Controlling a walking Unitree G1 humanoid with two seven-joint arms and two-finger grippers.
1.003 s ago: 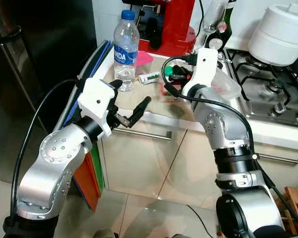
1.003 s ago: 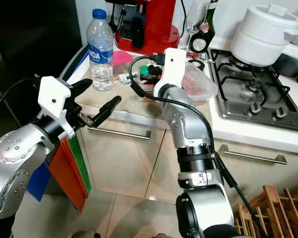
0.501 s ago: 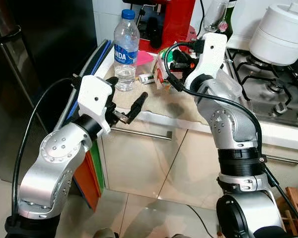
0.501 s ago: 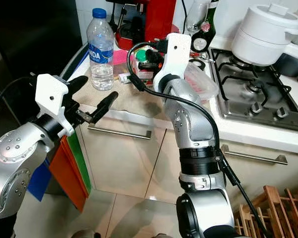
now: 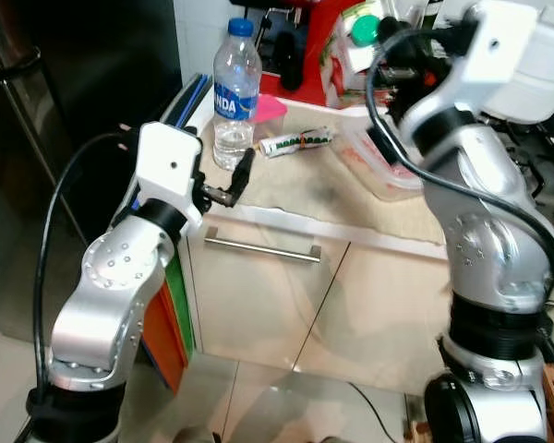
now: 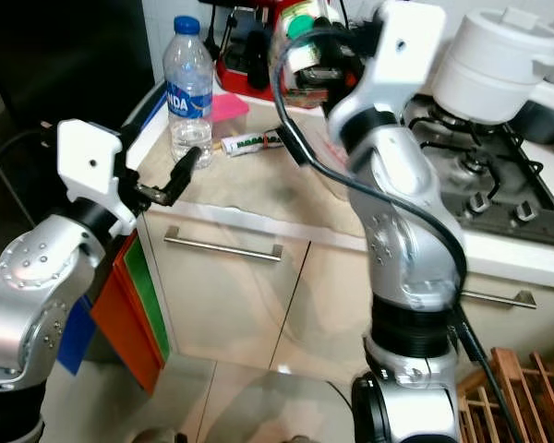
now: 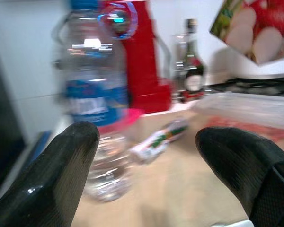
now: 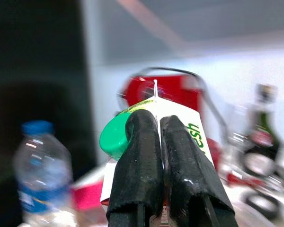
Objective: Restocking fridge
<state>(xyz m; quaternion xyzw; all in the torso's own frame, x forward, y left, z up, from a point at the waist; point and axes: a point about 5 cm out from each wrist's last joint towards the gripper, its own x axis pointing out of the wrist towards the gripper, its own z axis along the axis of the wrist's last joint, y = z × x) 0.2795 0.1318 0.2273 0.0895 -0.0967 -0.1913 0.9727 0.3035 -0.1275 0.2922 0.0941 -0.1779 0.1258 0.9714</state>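
My right gripper (image 8: 158, 161) has its jaws pinched tight on the top seam of a carton (image 6: 305, 51) with a green cap (image 8: 112, 138), and I see it held up in the air above the back of the counter (image 5: 351, 189), in front of the red machine (image 7: 142, 66). My left gripper (image 7: 146, 156) has its jaws spread wide with nothing between them, sitting at the counter's front edge and facing the water bottle (image 5: 234, 92), close to it but not touching. Beyond that, a small tube (image 5: 295, 141) lies flat on the counter beside a pink box (image 5: 268, 108), a clear tub (image 5: 388, 171) sits below the lifted carton, and a white pot (image 6: 494, 60) stands on the gas hob (image 6: 499, 189).
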